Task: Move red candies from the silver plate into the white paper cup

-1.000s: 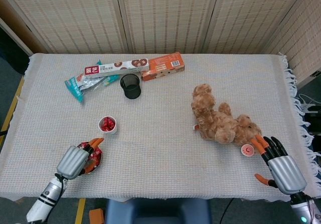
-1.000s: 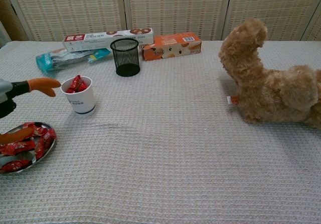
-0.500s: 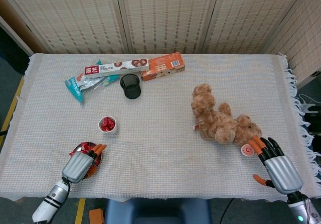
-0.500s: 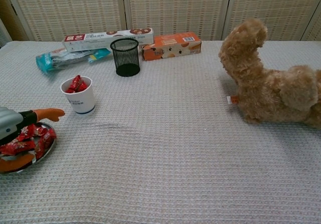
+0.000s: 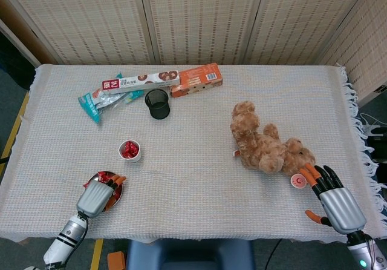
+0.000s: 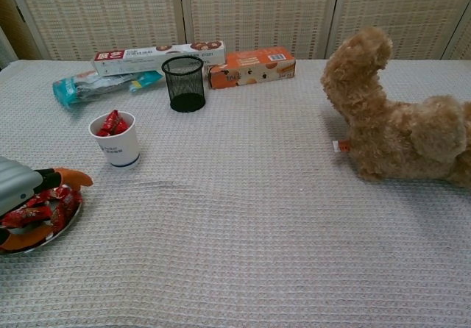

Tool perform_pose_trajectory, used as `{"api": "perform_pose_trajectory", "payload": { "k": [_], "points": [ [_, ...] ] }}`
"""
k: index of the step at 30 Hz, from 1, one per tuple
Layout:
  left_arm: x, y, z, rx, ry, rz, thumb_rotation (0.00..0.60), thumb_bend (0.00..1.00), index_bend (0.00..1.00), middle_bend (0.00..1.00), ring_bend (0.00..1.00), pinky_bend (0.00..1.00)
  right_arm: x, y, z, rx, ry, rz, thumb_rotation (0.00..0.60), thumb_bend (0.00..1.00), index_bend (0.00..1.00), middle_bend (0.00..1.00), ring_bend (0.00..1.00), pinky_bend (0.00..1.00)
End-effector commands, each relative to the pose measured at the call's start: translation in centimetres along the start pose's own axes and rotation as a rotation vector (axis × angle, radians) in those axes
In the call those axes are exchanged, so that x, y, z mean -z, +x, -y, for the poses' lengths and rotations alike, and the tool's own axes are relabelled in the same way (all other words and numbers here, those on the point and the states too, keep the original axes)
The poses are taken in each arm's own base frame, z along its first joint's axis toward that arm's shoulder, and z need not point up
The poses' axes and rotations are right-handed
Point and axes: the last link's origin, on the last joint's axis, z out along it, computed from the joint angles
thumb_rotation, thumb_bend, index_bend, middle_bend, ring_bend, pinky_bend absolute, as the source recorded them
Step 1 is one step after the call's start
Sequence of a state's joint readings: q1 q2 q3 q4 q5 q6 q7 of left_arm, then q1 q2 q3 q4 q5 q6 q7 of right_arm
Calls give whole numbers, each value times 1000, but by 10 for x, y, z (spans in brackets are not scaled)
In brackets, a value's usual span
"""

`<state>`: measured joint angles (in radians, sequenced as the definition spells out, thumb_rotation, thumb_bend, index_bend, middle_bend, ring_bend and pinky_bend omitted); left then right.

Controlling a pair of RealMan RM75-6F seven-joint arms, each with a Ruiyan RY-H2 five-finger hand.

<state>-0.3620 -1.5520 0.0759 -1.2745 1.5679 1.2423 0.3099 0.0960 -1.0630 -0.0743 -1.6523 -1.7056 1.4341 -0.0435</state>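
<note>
Hovering over the silver plate (image 5: 115, 192) of red candies (image 6: 37, 209), left hand (image 5: 97, 196), grip indiscernible; white paper cup (image 5: 130, 151) just beyond; right hand (image 5: 336, 201) spread, empty.

Bright, even indoor light, seemingly from overhead. Shadows are soft and short beneath the teddy bear (image 6: 401, 126). No glare. Both views are sharp, with little visible edge distortion.
</note>
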Motion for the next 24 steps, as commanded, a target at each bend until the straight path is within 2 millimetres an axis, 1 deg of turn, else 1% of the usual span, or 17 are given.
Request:
{"api": "perform_pose_trajectory", "payload": {
  "k": [1,2,6,9,12,18,24],
  "points": [
    [0,-1,2,-3,5,5,600,382,214,259,875,1000,0,0,0,0,-1,-1,600,64,0,0,0,0],
    [1,-1,2,-4,6,8,600,382,220,265,875,1000,0,0,0,0,-2,-1,600,64,0,0,0,0],
    [1,-3,3,-3,11,16,600,383,193,281,875,1000,0,0,0,1,-1,2,600,64,0,0,0,0],
    [0,-4,3,-6,10,19,600,381,211,299,875,1000,0,0,0,0,-2,0,600,64,0,0,0,0],
    [0,-5,2,-14,8,23,600,380,253,343,875,1000,0,0,0,0,-3,-1,600,64,0,0,0,0],
    [-1,-7,3,-31,17,21,600,376,359,391,875,1000,0,1,-1,-1,-5,-4,600,64,0,0,0,0],
    [-1,-8,5,-44,21,17,600,380,442,443,875,1000,0,0,0,-2,0,2,600,64,0,0,0,0]
  ]
}}
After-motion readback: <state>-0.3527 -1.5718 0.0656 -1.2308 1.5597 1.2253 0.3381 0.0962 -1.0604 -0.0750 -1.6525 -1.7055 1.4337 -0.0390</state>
